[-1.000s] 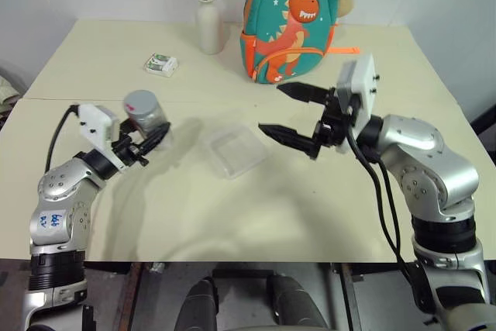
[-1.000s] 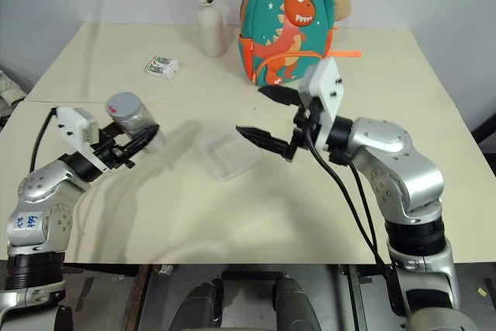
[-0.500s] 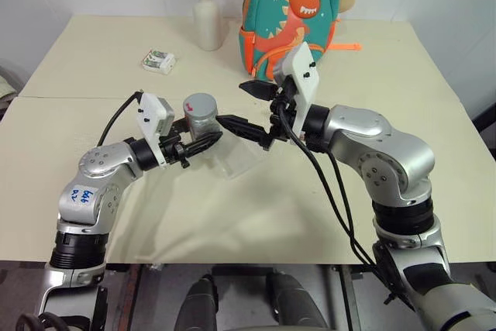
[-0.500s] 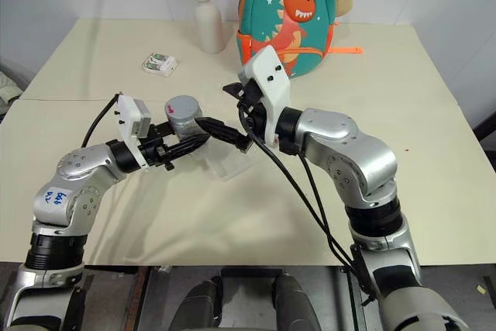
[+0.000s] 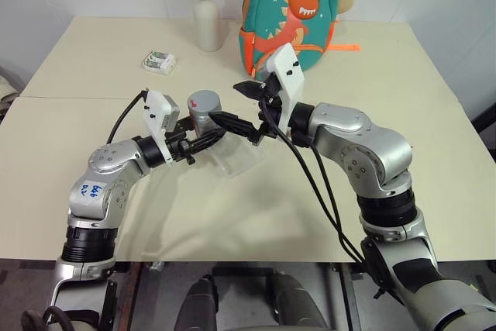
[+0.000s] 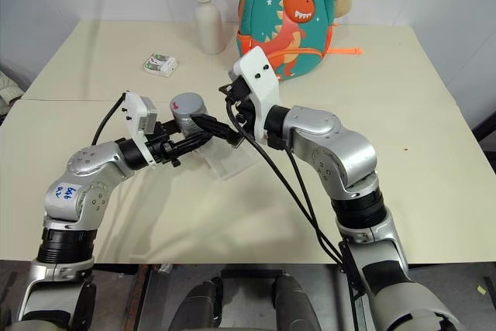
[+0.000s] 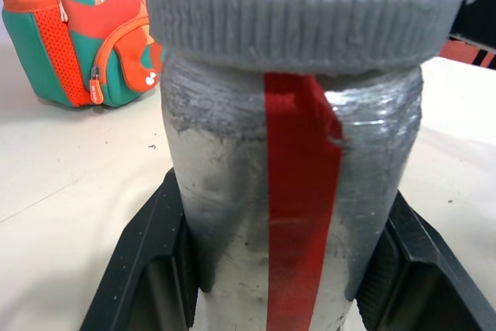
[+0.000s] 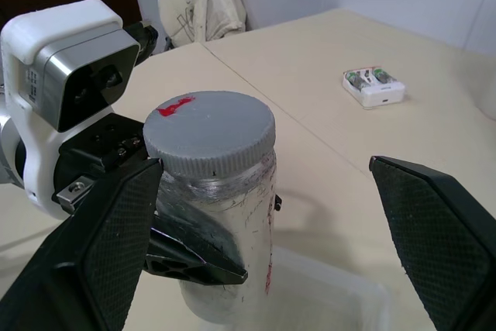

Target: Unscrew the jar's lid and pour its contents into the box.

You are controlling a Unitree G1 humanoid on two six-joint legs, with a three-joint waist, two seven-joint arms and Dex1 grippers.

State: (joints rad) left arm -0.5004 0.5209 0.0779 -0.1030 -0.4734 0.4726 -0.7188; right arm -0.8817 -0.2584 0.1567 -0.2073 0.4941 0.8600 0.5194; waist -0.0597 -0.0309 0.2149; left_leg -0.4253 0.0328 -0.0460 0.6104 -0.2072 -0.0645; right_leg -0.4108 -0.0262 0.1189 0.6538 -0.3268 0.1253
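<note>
there is one jar [image 5: 204,113], a silvery-grey cylinder with a red stripe down its side, held upright above the table [image 5: 93,52] by the left gripper [image 5: 203,139], whose two black fingers are clamped on the lower body from either side. one lid [image 8: 209,132], grey and ridged around its edge with a small red mark on top, sits screwed on the jar. the contents cannot be made out through the wall of the jar.

the right gripper [image 5: 242,111] is at the jar from the other side, its two fingers spread wide with nothing between them but the jar's top: one finger lies close beside the lid and the other stands well apart. whether the near finger touches the lid cannot be told.

one box [image 5: 239,162], a shallow clear plastic tray, lies on the table just below and beyond the jar, partly hidden by the two grippers.

further back on the table stand one white vase [image 5: 208,25] with dried flowers, one teal backpack [image 5: 291,13] with an orange dinosaur, and one small white battery charger with batteries in it, lying flat to the left of the vase.
</note>
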